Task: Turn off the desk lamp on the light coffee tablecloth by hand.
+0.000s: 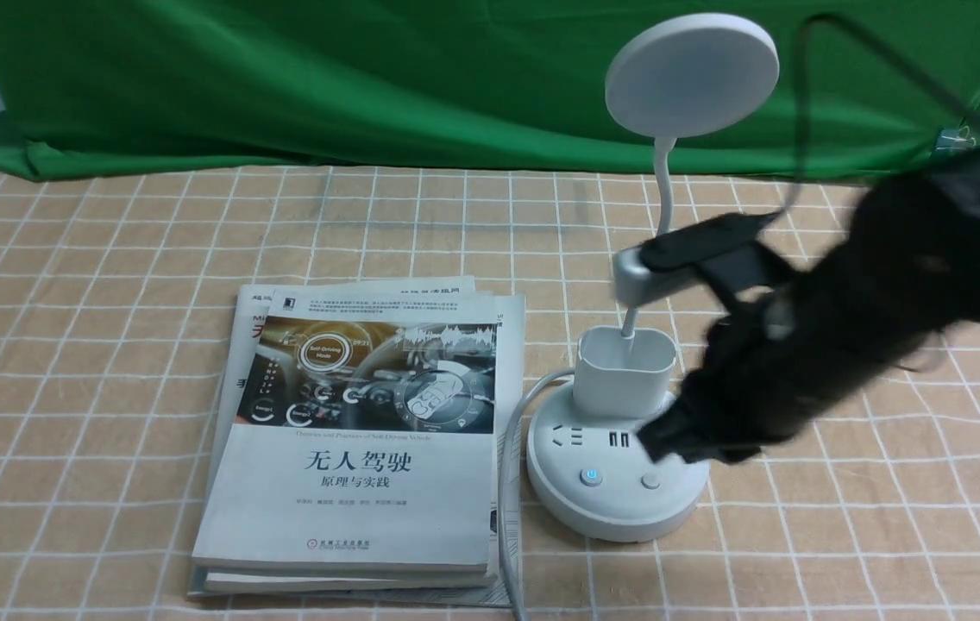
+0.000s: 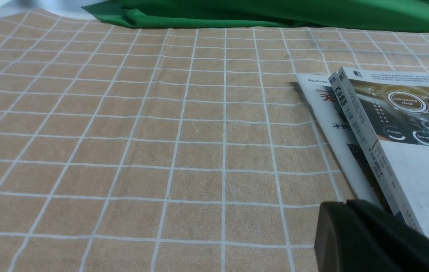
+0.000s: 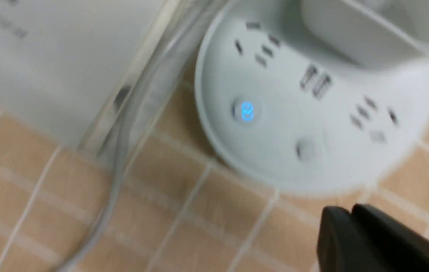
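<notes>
The white desk lamp stands on the light coffee tablecloth, its disc head up on a thin neck above an oval cup. Its round base carries a blue-lit button and a plain grey button. My right gripper, the hand, is blurred and almost shut. It hangs low over the right side of the base, just behind the plain button. My left gripper is shut and empty, low over the cloth beside the books.
A stack of books lies directly left of the lamp base. The lamp's grey cable runs between books and base toward the front edge. A green cloth hangs along the back.
</notes>
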### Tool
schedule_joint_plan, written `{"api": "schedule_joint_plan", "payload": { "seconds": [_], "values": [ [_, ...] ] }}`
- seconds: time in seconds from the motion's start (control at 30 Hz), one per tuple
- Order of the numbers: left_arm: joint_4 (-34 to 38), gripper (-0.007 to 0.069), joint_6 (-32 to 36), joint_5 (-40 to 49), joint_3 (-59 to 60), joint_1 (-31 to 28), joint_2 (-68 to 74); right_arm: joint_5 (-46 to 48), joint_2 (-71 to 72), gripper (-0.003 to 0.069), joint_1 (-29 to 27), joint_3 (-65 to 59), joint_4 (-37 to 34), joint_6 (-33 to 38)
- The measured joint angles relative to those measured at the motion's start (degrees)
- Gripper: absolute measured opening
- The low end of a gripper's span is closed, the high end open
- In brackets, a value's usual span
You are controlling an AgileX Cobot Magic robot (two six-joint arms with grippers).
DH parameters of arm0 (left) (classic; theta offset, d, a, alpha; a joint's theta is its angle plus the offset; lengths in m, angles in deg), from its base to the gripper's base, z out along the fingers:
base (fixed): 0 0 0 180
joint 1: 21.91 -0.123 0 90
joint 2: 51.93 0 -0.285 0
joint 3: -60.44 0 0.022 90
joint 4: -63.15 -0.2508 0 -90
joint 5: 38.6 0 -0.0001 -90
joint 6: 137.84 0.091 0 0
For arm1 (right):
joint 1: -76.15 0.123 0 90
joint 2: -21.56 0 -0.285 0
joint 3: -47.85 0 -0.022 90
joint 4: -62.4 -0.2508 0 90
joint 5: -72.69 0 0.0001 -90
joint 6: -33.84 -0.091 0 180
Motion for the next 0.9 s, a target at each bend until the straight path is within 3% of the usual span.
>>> {"api": "schedule_joint_plan", "payload": {
  "seconds": [0.33, 0.73, 0.9],
  "values": [
    [0.0, 0.0004, 0.05, 0.0, 0.0, 0.0, 0.0, 0.05, 24.84, 0.0048, 0.2, -17.61, -0.05, -4.25],
    [0.0, 0.0004, 0.05, 0.0, 0.0, 0.0, 0.0, -2.41, 40.83, 0.0067, 0.2, -19.86, 0.71, -7.09],
    [0.0, 0.0004, 0.05, 0.0, 0.0, 0.0, 0.0, -7.53, 46.28, 0.0031, -2.06, -23.76, 3.49, -6.21]
  ]
}}
